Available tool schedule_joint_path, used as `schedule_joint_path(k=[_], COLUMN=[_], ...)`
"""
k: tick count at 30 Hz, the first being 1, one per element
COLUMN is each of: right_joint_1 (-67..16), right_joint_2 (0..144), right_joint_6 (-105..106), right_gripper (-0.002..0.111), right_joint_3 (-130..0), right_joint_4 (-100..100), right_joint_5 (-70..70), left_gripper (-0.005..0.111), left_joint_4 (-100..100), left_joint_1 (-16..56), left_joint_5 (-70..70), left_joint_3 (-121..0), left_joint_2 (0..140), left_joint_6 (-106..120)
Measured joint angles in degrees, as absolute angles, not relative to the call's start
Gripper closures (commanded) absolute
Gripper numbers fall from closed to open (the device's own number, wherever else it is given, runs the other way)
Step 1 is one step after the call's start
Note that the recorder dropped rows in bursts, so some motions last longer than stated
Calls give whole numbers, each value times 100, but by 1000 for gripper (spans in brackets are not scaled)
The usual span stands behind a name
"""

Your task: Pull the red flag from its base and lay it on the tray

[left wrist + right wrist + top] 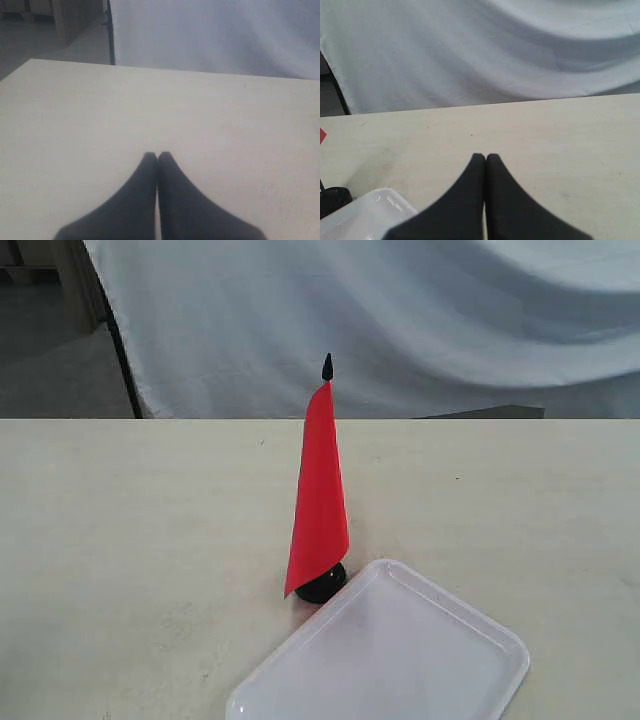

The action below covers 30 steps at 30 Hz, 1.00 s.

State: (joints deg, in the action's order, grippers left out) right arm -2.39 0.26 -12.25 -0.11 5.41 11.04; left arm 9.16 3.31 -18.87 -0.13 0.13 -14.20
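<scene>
Both left jaws and right jaws are pressed closed and empty over the worktop [120, 540]. Nothing is begun, I judge: the red flag [318, 500] stands upright in the base [322, 585], just beside the tray [460, 612], ahead and inward of the right jaws. Next they must open and grip the stick.

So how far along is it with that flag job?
Nothing looks done yet: the red flag stands upright in the base, next to the tray, which holds nothing. Nothing is in hand either: the left gripper and right gripper are both shut and empty, away from the flag. To do: grip the flag, pull it out, lay it on the tray.
</scene>
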Motion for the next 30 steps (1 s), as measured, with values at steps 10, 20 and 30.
schedule_joint_path(k=[10, 20, 30], right_joint_1=[-239, -239, -239], right_joint_2=[26, 26, 26], right_joint_6=[-1225, -1225, -1638], right_gripper=[109, 109, 109], right_joint_3=[-11, -11, -11], right_joint_4=[541, 541, 519], right_joint_5=[1104, 328, -2080], left_gripper=[107, 107, 107], left_joint_4=[916, 916, 916], left_joint_1=[331, 331, 331], left_joint_5=[-1887, -1887, -1887], left_joint_3=[-13, -13, -13], left_joint_2=[13, 13, 13], left_joint_6=[-1420, -1420, -1420])
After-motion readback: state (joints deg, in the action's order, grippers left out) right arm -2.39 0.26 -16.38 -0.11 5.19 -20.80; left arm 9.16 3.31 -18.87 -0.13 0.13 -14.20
